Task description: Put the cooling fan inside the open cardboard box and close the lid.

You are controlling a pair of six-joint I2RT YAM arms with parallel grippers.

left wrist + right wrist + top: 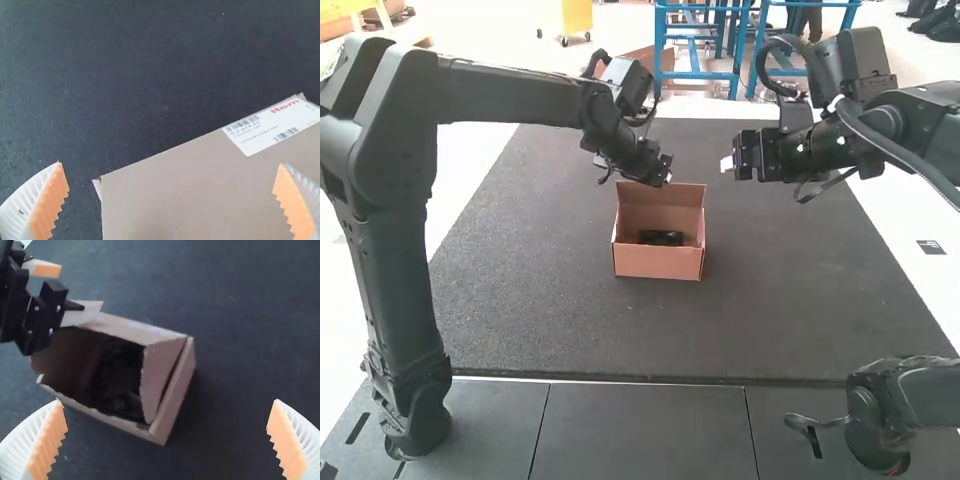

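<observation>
Brown cardboard box point(658, 258) is recorded near the middle of the dark mat point(520, 290), somewhat toward its far edge. The box is open at the top. Its lid point(660, 203) stands upright along the far side. In the right wrist view one side flap point(160, 372) is seen leaning inward over the opening. The cooling fan point(661, 238) is noted as a dark shape lying inside the box, on its floor.

Left arm: the base column stands upright at the mat's near left corner, and the upper link is stretched nearly level toward the middle. The wrist is bent downward so that the left gripper point(660, 172) is held at the top edge of the lid. Its ribbed white fingers with orange pads point(47, 200) are spread wide, with the lid's outer face and a white label point(272, 125) lying between them. Contact with the lid cannot be judged.

Right arm: the forearm is brought in from the mat's right edge and held roughly level. The right gripper point(730, 163) is pointed toward the box from above its far right corner, apart from it. Its fingers point(45, 440) are set wide apart, nothing between them.
</observation>
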